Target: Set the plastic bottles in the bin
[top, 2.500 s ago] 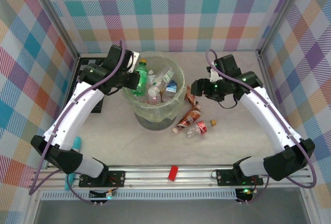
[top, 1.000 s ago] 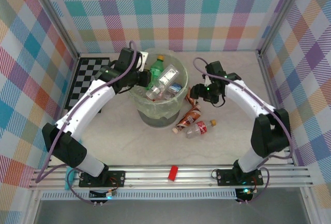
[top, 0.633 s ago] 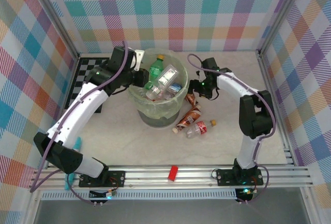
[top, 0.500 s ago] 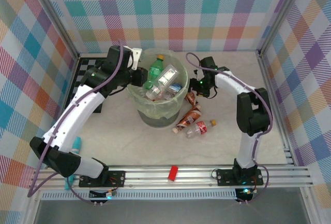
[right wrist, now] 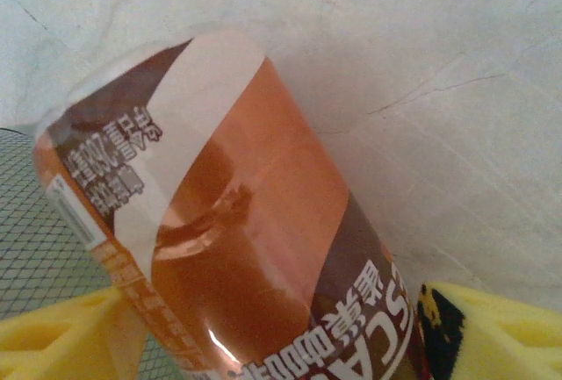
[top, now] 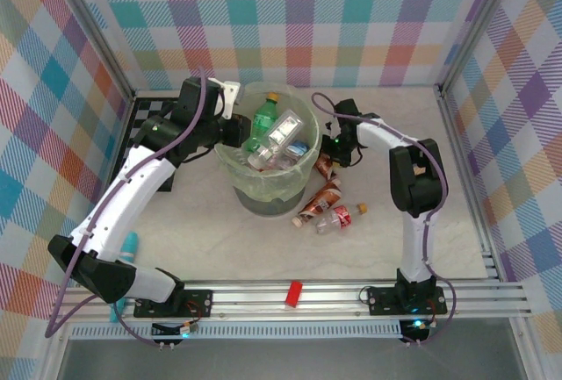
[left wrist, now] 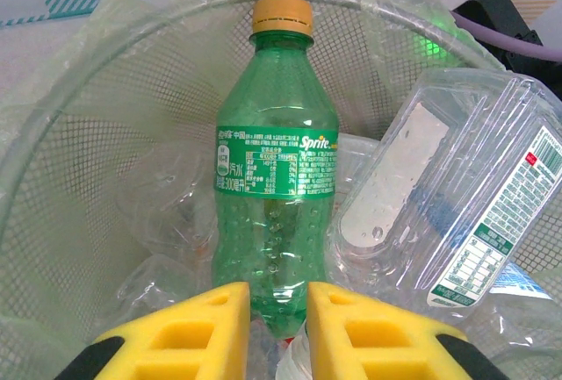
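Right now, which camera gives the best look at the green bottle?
The left wrist view: the green bottle is close, its label and yellow cap clear. The top view shows it small, in the bin.

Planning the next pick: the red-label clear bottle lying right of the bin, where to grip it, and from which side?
Take the red-label bottle across its mid-body, probably straight down from above. It lies flat on its side, cap pointing right. A brown bottle lies close on the bin side, so stay nearer the cap half.
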`<action>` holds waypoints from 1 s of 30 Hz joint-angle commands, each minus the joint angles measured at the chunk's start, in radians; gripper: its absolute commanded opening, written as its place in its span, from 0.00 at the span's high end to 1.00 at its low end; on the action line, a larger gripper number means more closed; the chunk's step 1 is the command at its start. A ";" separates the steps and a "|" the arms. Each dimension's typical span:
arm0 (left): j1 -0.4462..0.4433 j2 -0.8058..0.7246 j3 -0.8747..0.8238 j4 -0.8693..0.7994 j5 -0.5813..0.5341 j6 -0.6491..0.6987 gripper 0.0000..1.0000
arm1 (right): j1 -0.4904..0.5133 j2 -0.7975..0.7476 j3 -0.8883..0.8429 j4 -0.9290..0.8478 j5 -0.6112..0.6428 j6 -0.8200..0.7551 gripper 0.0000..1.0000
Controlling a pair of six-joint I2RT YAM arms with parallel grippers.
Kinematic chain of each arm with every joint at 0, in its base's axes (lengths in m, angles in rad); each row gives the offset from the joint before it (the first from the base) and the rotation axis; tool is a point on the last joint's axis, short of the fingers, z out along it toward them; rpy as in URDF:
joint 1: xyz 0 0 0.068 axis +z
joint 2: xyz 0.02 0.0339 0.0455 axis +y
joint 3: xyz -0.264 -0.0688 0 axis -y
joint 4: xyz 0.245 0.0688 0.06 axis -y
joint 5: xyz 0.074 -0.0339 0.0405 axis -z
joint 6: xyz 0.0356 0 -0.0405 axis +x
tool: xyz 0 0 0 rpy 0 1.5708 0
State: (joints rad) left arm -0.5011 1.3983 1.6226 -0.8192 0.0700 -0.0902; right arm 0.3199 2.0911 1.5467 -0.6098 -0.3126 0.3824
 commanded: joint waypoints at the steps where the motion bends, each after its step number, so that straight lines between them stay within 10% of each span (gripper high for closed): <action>1: -0.004 -0.022 0.024 -0.030 0.008 -0.011 0.76 | -0.002 0.001 0.023 -0.018 0.015 0.016 0.27; 21: 0.059 -0.064 0.007 -0.084 -0.098 0.032 0.75 | -0.091 -0.095 0.026 -0.080 0.032 0.018 0.53; 30: 0.130 -0.076 -0.044 -0.047 0.000 0.015 0.59 | -0.149 -0.256 0.039 -0.169 0.032 0.013 0.54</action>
State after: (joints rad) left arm -0.3767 1.3380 1.6035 -0.8707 0.0292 -0.0746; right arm 0.1875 1.9163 1.5486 -0.7177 -0.2775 0.4057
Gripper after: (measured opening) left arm 0.405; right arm 0.518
